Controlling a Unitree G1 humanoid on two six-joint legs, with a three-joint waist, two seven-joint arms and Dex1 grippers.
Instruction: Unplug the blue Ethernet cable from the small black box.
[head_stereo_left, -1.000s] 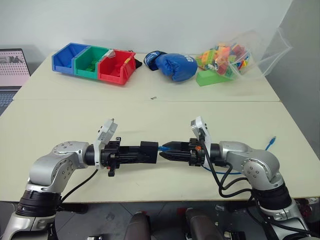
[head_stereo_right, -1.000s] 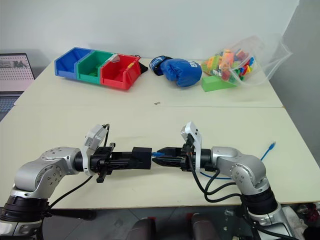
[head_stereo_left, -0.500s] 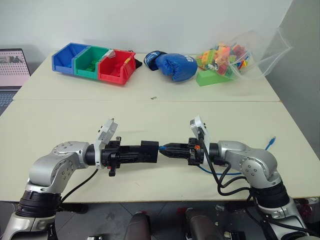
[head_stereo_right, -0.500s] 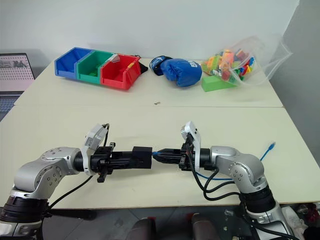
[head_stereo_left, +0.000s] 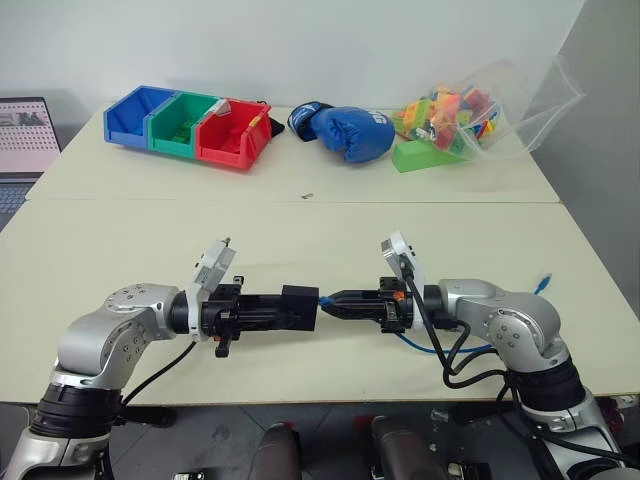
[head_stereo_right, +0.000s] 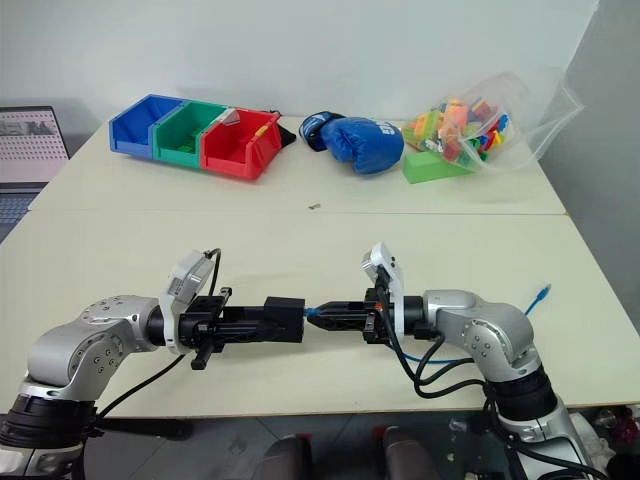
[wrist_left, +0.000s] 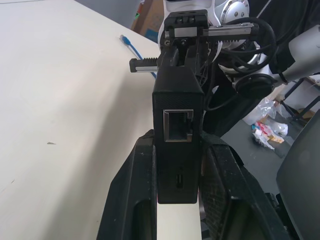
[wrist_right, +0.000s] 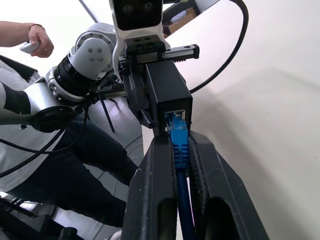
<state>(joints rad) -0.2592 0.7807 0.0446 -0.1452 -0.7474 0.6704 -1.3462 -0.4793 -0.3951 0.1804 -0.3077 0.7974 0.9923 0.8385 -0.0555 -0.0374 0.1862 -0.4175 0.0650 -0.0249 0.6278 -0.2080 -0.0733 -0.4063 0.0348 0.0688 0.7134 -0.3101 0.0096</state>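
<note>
Above the table's front part my left gripper (head_stereo_left: 283, 308) is shut on the small black box (head_stereo_left: 299, 302), holding it level and pointing toward the right arm. In the left wrist view the small black box (wrist_left: 177, 117) shows an empty port between the fingers (wrist_left: 131, 175). My right gripper (head_stereo_left: 331, 300) faces it, shut on the plug of the blue Ethernet cable (wrist_right: 178, 142). The plug's tip sits in the port of the box (wrist_right: 167, 92). The cable hangs down in a loop (head_stereo_left: 415, 344), and its other end (head_stereo_left: 542, 283) lies on the table at the right.
At the back stand blue, green and red bins (head_stereo_left: 190, 125), a blue boxing glove (head_stereo_left: 345, 130) and a clear bag of coloured bricks (head_stereo_left: 465, 110). A laptop (head_stereo_left: 25, 135) is at the far left. A person's hand (wrist_right: 37, 42) shows beyond the left arm.
My right gripper's fingers have closed onto the blue plug. Both hands have stayed where they were, and the box is still held.
</note>
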